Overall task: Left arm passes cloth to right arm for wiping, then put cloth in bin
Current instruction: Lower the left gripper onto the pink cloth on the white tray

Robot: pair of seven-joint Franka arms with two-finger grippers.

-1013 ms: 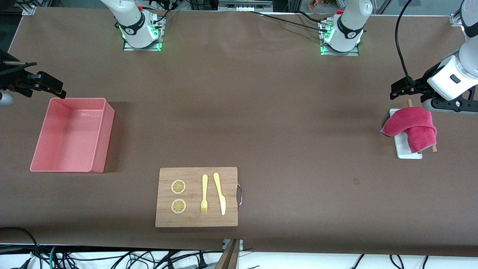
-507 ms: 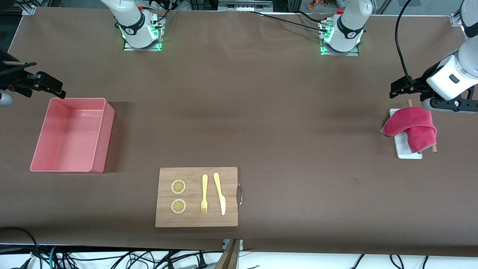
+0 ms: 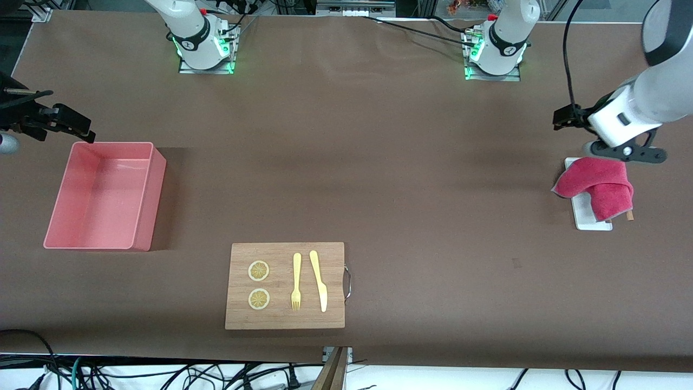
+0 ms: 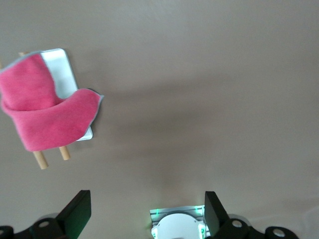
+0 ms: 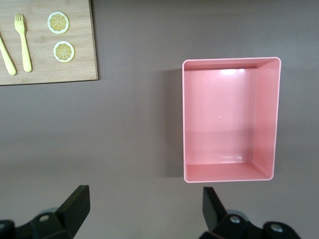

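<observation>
Front view: cloth (image 3: 594,184) is seen draped over the white tray (image 3: 587,219) and wooden rods, at the left arm's end. Left gripper (image 4: 144,219) is held above it, fingers spread, nothing gripped. Right gripper (image 5: 144,216) waits, likewise spread, over the table beside the bin (image 3: 103,196).

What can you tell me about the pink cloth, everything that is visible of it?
The crimson-pink fuzzy cloth lies crumpled and folded over itself at the left arm's end of the table, with a thin grey edge showing along its border. It drapes over a small white flat tray and two thin wooden sticks whose ends poke out from under it. Nothing grips it: the left arm's black claw is open in the air near it.
</observation>
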